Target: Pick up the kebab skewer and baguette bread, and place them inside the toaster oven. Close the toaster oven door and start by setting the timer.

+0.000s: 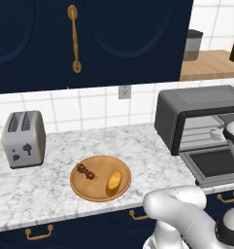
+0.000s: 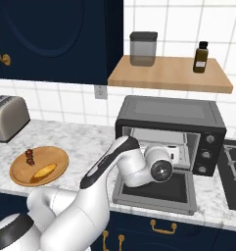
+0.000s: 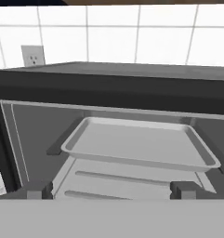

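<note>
The toaster oven (image 2: 168,112) stands at the right of the marble counter, and its door (image 2: 180,188) lies dropped open flat. My gripper (image 3: 111,190) hovers over the door in front of the oven mouth (image 2: 174,155). It is open, nothing between its fingertips (image 3: 39,189), and it faces a grey tray (image 3: 141,142) on the rack inside. To the left a round wooden plate (image 1: 79,188) carries the kebab skewer (image 1: 86,171) and, beside it, the golden baguette bread (image 1: 114,180). From the right side the skewer (image 2: 30,157) and bread (image 2: 43,171) also show, well left of my arm.
A silver two-slot toaster (image 1: 24,138) stands at the far left by the wall. Above the oven, a wooden shelf (image 2: 171,73) holds a dark canister (image 2: 143,49) and a brown bottle (image 2: 200,57). A stove top (image 2: 234,169) lies right of the oven, whose knobs (image 2: 207,147) line its right face.
</note>
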Available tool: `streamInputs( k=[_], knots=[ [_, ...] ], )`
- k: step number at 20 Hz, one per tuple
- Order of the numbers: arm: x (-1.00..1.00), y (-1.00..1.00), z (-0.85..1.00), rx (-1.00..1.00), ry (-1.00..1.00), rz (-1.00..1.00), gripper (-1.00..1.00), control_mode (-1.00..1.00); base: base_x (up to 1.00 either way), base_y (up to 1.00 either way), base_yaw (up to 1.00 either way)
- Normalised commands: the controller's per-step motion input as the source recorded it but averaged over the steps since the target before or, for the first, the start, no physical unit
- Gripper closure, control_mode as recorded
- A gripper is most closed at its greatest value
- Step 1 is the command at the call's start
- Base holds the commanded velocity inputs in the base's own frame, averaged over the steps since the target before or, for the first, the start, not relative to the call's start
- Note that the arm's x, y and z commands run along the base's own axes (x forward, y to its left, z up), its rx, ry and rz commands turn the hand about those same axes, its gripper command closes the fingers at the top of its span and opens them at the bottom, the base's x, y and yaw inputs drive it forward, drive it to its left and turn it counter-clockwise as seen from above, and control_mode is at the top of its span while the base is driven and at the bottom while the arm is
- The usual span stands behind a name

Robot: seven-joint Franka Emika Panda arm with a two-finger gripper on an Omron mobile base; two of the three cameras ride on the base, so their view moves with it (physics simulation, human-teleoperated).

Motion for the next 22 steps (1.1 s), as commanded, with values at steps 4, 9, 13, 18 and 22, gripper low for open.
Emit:
streamInputs(
  k=[4,9,13,18,22],
  knots=[
    [0.35,0.00,-0.13,0.00,0.00,-0.02,-1.00,-1.00,0.00,0.00,0.00],
    [0.37,-0.04,-0.03,0.03,0.00,-0.04,-1.00,-1.00,0.00,0.00,0.00],
    [0.20,-0.06,-0.04,0.02,0.01,-0.01,-1.00,-1.00,0.00,0.00,0.00],
    [0.24,-0.05,0.00,0.00,0.00,0.00,-1.00,-1.00,0.00,0.00,0.00],
    [0.18,-0.13,-0.12,0.00,0.00,0.00,-1.00,-1.00,0.00,0.00,0.00]
  ],
)
